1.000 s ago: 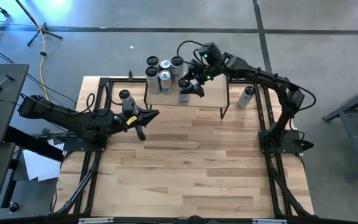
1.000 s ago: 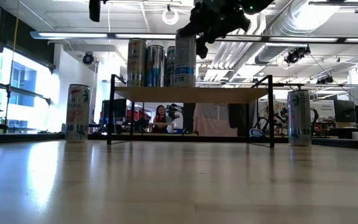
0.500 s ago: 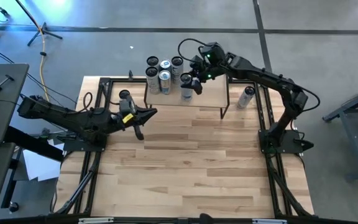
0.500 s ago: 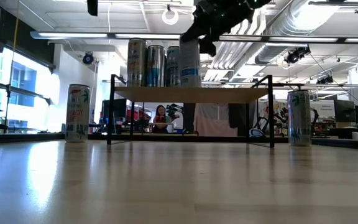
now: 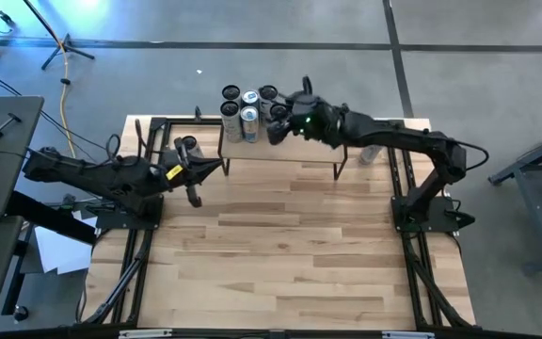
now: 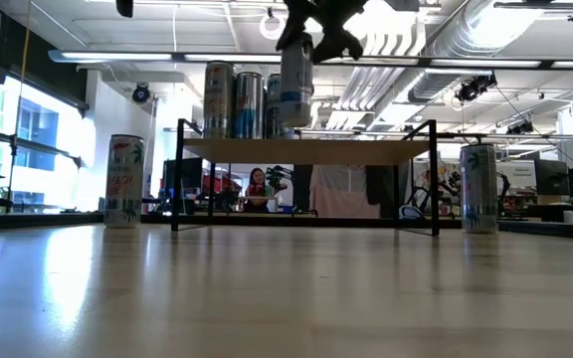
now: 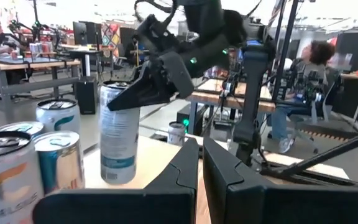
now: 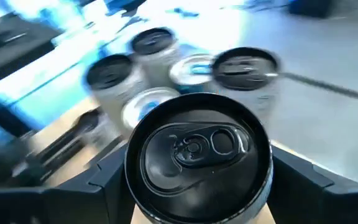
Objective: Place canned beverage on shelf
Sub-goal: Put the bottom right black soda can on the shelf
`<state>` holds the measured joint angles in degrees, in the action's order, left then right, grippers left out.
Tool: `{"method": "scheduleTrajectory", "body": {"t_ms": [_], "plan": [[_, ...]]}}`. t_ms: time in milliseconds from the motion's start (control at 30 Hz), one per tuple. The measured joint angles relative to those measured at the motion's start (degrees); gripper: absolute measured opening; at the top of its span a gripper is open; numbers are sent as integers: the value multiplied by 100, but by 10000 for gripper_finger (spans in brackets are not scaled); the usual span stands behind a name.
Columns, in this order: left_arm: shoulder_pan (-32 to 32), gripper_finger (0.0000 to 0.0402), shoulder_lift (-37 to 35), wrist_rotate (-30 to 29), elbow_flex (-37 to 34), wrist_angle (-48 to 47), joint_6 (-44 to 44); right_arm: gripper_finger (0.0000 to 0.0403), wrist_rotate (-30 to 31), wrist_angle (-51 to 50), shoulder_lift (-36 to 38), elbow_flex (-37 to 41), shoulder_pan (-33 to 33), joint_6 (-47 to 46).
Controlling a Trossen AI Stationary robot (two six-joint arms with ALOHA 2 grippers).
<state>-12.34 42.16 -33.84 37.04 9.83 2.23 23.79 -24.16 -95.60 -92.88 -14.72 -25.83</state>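
Observation:
The shelf (image 5: 318,151) stands at the table's far side, with several cans (image 5: 241,105) standing on its left end. My right gripper (image 5: 278,130) is shut on a silver and blue can (image 6: 294,80) next to that group. In the low view the can's bottom is a little above the shelf board (image 6: 306,151). The can also shows in the left wrist view (image 7: 118,134). My left gripper (image 5: 218,169) is shut and empty, in front of the shelf's left end, pointing toward it. My right gripper pinches the can's upper wall just under the rim (image 8: 135,186) between its two fingers, one on each side. The fingers (image 7: 145,90) come slanting down from the table's right side. The can is nearly upright and slightly above the shelf board.
One can (image 5: 188,144) stands on the table left of the shelf. Another (image 6: 479,189) stands on the table right of it, partly under my right arm in the high view. The shelf's right half is bare. People and desks show in the room behind.
My right gripper has lifted the can slightly off the board. My left gripper has drawn back a little toward the table's left edge.

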Motion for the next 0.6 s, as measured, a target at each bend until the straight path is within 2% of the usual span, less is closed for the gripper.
{"method": "scheduleTrajectory", "body": {"t_ms": [100, 233, 600], "plan": [[0, 0, -119, -14, 0, -247, 10, 263, 775, 43, -145, 0, 155, -480], [0, 0, -172, -12, -2, -372, 8, 263, 1287, 54, -361, 0, 244, -715], [0, 0, -172, 28, -2, -470, -38, 263, 1459, 254, -618, 0, 249, -1032]]}}
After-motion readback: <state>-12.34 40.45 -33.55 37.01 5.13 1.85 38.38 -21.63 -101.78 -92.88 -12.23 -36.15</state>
